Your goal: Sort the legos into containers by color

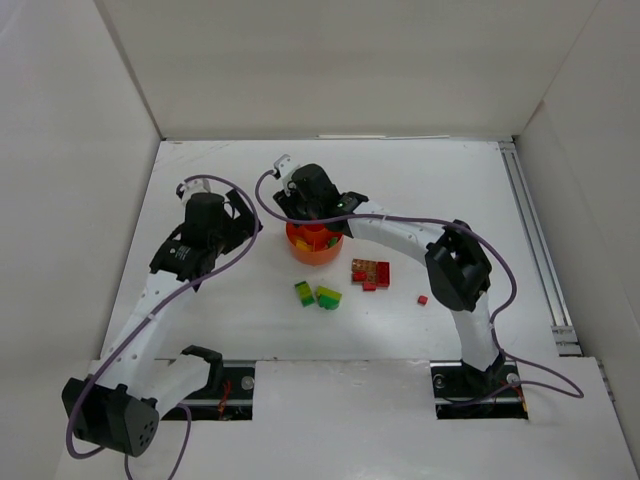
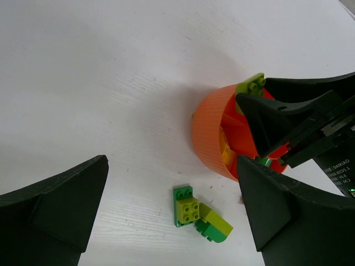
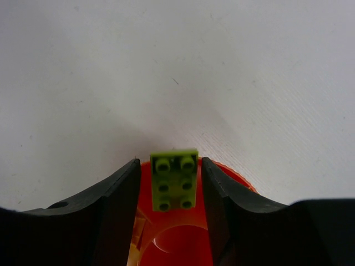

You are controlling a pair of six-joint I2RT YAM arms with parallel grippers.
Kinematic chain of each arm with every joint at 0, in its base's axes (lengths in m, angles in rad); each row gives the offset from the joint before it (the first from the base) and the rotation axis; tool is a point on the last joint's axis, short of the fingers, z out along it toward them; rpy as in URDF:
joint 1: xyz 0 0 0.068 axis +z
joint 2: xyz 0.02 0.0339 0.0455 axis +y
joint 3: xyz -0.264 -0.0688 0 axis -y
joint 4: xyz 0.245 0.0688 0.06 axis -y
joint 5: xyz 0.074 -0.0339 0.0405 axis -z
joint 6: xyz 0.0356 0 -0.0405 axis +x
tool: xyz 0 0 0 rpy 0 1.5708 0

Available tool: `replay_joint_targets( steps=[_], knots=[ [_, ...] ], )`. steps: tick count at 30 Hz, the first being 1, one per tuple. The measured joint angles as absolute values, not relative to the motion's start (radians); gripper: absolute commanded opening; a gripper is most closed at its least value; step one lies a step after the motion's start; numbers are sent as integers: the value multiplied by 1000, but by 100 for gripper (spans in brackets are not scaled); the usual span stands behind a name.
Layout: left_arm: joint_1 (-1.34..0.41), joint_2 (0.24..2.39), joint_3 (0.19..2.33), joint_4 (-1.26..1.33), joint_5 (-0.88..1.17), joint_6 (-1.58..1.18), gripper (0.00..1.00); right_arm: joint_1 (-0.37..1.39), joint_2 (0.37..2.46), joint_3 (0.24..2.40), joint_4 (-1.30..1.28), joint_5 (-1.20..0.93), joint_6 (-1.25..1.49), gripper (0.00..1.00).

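Label (image 2: 337, 166): DAMIAO | right pincer (image 3: 171, 169) opening around lime brick (image 3: 175, 182) | left pincer (image 2: 172, 166) apart

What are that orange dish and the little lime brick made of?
The orange dish looks like moulded plastic, matte, with fine ribs down its wall. The lime brick looks like hard, smooth plastic: crisp moulded studs, a slight sheen.
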State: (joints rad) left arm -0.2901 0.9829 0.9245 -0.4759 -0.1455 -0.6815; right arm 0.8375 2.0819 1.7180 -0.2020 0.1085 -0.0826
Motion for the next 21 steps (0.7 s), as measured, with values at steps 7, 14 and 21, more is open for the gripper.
replay_joint_targets(
  steps=[7,14,21],
  knots=[
    [-279,992,924,-460,-124,-673,100,838,2082,1718,-203,140,-83,71],
    [-279,992,924,-448,-104,-660,100,838,2042,1696,-210,152,-83,73],
    [-279,992,920,-420,-51,-639,100,838,1775,1542,-224,191,-53,76]
  ],
)
